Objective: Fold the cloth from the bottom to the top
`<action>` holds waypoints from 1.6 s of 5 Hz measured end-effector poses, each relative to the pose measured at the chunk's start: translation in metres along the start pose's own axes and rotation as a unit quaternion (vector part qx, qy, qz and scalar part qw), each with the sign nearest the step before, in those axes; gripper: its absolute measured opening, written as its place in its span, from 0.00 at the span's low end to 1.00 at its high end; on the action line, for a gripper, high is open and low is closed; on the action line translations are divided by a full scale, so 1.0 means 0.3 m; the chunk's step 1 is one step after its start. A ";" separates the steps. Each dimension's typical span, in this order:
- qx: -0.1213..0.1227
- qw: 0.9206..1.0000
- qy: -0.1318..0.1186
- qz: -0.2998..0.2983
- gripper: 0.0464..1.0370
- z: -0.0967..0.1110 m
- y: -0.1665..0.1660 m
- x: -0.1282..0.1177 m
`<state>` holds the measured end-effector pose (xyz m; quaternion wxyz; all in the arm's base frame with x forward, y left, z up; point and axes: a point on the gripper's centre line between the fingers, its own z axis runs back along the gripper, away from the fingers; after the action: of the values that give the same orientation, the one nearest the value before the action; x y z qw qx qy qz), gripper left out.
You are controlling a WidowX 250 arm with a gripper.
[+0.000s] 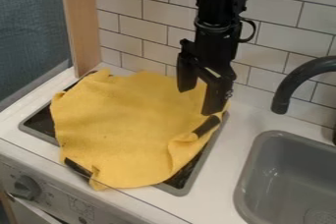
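The yellow cloth (125,125) lies spread over the dark stove top, with crumpled edges and a small fold at its lower right. One corner hangs at the stove's front edge. Above the cloth's upper right part is the black gripper (197,102), pointing down with its two fingers apart and no cloth between them. Whether a fingertip touches the cloth I cannot tell.
The grey-rimmed stove top (181,188) shows around the cloth. To the right are a grey sink (289,174) and a dark curved faucet (298,78). A tiled wall (148,31) stands behind, a wooden post (82,21) at the back left, and a knob (25,187) at the front.
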<state>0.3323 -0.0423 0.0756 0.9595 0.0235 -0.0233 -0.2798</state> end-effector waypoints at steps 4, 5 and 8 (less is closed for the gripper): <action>0.028 0.998 0.055 0.001 0.96 -0.042 -0.020 -0.204; 0.047 0.997 0.067 0.007 0.96 -0.073 -0.017 -0.243; 0.079 0.989 0.123 -0.008 0.96 -0.230 -0.013 -0.294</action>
<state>0.2597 0.0041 0.0036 0.9479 0.1335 0.0729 -0.2800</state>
